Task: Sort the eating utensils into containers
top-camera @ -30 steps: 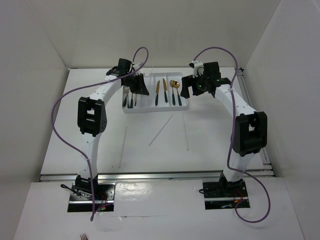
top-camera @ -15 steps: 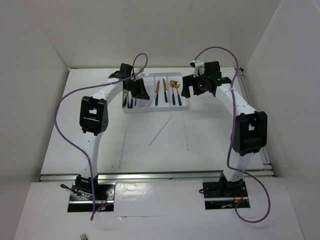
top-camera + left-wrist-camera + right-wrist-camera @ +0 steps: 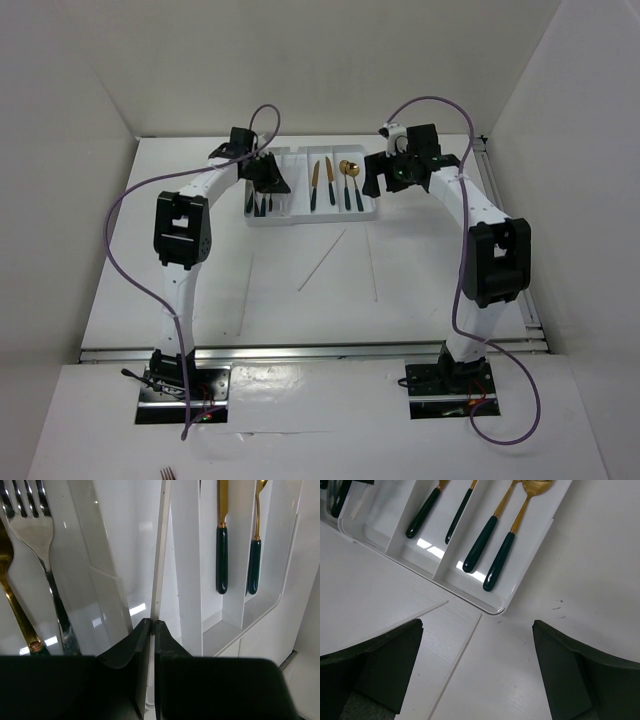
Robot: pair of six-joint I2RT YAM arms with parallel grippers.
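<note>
The white organiser tray (image 3: 310, 221) lies at the back centre of the table. My left gripper (image 3: 270, 180) hangs over its left half, shut on a thin pale chopstick (image 3: 160, 555) that runs forward from the fingertips along a divider (image 3: 187, 555). Below the left gripper (image 3: 152, 622), a silver fork (image 3: 30, 515) and a gold one (image 3: 17, 610) lie in the left slot. Gold knives (image 3: 321, 182) and spoons (image 3: 350, 180) with dark handles fill the right slots. My right gripper (image 3: 385, 180) is open and holds nothing, just off the tray's right corner (image 3: 492, 609).
Three loose chopsticks lie on the table in front of the tray: one at the left (image 3: 246, 290), one in the middle (image 3: 322, 260), one at the right (image 3: 372, 265). White walls close in the table on three sides.
My left gripper has shifted a little to the left and down over the tray, still shut on the chopstick. The right arm has barely moved.
</note>
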